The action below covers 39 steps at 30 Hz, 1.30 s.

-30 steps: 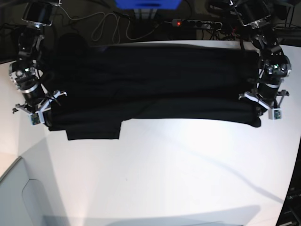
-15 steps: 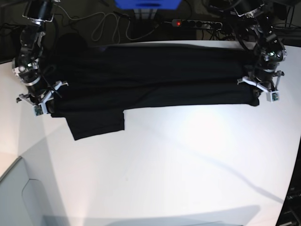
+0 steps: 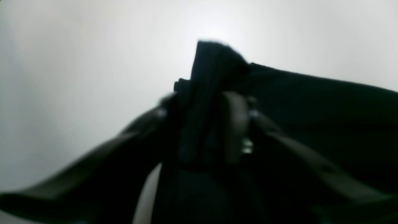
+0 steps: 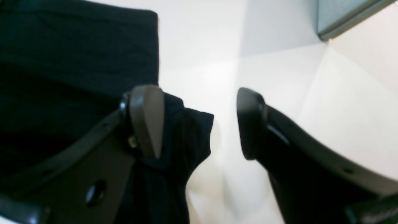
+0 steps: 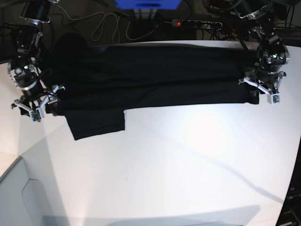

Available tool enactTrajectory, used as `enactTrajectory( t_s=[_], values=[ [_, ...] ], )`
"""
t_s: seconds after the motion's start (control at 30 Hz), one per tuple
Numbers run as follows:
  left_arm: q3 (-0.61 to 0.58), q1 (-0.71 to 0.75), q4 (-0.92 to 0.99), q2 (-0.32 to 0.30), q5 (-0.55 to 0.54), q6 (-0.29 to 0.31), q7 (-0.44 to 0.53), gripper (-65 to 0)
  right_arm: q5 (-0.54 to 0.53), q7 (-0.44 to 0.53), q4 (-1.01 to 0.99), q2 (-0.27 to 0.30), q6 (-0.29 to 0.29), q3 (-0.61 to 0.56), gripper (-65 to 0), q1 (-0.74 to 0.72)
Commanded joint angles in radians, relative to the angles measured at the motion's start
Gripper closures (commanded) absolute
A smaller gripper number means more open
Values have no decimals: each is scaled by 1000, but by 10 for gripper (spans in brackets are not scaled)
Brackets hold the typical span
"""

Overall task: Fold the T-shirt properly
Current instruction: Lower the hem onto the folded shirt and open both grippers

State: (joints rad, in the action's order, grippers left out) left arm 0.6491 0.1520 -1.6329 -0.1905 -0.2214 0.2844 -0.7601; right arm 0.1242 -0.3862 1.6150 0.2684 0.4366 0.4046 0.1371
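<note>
Lying across table (image 5: 188,155): T-shirt (image 5: 155,80) is stretching as one long, soft, limp, dark band.
Right gripper (image 4: 199,124): jaws are standing apart, cloth brushing one pad.
Left gripper (image 3: 205,124): cloth is sitting between jaws; grip unclear.
Hold: doubled end edges.

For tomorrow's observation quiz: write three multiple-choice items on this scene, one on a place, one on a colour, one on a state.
1. Where does the T-shirt lie? A. table's near edge B. table's far side C. floor
2. Its visible colour? A. white B. black C. red
3. The right end effector is: A. open B. shut on cloth C. unseen
Answers: B, it spans the far side between the arms; B, all visible cloth is black; A, its fingers stand apart with bare table between.
</note>
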Motion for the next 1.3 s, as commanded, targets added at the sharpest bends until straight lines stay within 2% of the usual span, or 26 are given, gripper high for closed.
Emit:
enactTrajectory(
  t_s=[0.0, 0.17, 0.8, 0.97, 1.17, 1.27],
  values=[
    [21, -10, -20, -14, -6, -7, 21, -272, -8, 20, 24, 16, 12, 6, -364, -6],
    [74, -24, -19, -14, -6, -7, 20, -274, -8, 20, 26, 18, 12, 6, -365, -7],
    [65, -145, 13, -16, -2, -7, 20, -277, -8, 19, 26, 18, 12, 0, -365, -11],
    [65, -170, 75, -17, -2, -7, 26, -278, -8, 19, 26, 18, 12, 0, -365, -11],
    [65, -191, 141, -17, -6, -1, 27, -367, -8, 19, 26, 18, 12, -2, -365, -11],
    [65, -205, 142, -16, -6, -1, 27, -371, -8, 19, 26, 18, 12, -2, -365, -12]
  ],
)
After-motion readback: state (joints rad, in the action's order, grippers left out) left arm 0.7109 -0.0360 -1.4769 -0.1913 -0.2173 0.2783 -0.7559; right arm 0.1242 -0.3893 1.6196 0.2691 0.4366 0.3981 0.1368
